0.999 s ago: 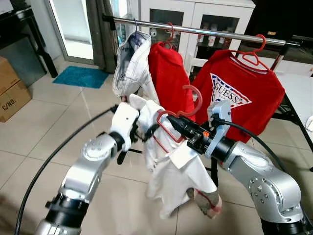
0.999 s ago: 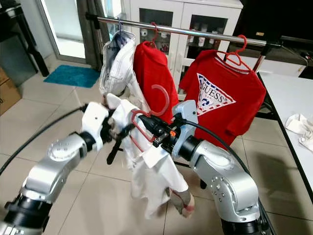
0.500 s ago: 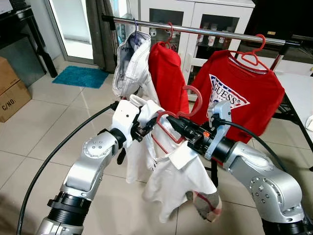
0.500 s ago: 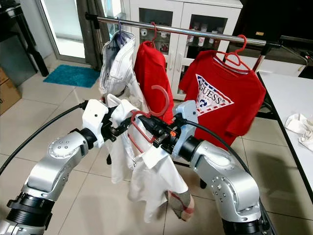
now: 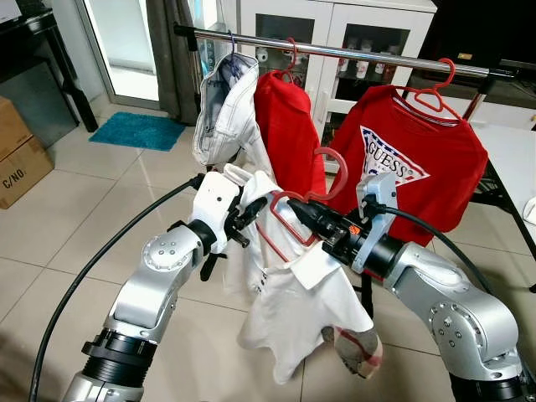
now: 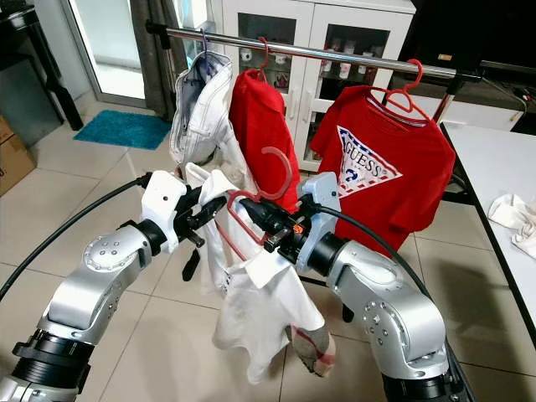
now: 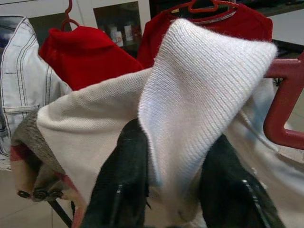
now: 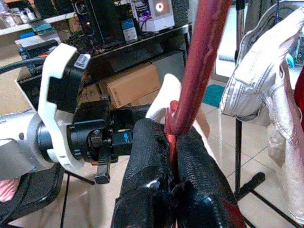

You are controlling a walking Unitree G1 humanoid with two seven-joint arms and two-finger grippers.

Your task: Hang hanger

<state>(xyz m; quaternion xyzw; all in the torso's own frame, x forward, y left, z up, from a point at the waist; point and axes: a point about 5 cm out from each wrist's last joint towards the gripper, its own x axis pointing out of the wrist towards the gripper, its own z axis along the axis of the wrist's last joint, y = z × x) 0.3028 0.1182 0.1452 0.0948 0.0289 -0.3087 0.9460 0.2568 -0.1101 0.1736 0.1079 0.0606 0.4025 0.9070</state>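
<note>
My right gripper [image 5: 295, 206] is shut on the bar of a red hanger [image 5: 333, 172], whose hook points up toward the metal rail [image 5: 360, 52]. A white shirt [image 5: 293, 310] with a plaid cuff is draped over the hanger and hangs down between my arms. My left gripper [image 5: 255, 206] is just left of the hanger, open around a fold of the shirt. In the left wrist view the white fabric [image 7: 199, 95] sits loose between the open black fingers [image 7: 121, 185]. In the right wrist view the hanger [image 8: 199, 61] rises from between the closed fingers [image 8: 148, 161].
On the rail hang a pale denim jacket [image 5: 222, 109], a red shirt [image 5: 285, 126] and a red GUESS T-shirt [image 5: 410, 163]. A white cabinet [image 5: 335, 33] stands behind. Cardboard boxes [image 5: 21, 151] and a teal mat [image 5: 138, 131] lie left; a white table [image 5: 515, 159] is right.
My left gripper hardly moved. The shirt's lower part swung and now hangs a little lower. The right arm stayed almost still.
</note>
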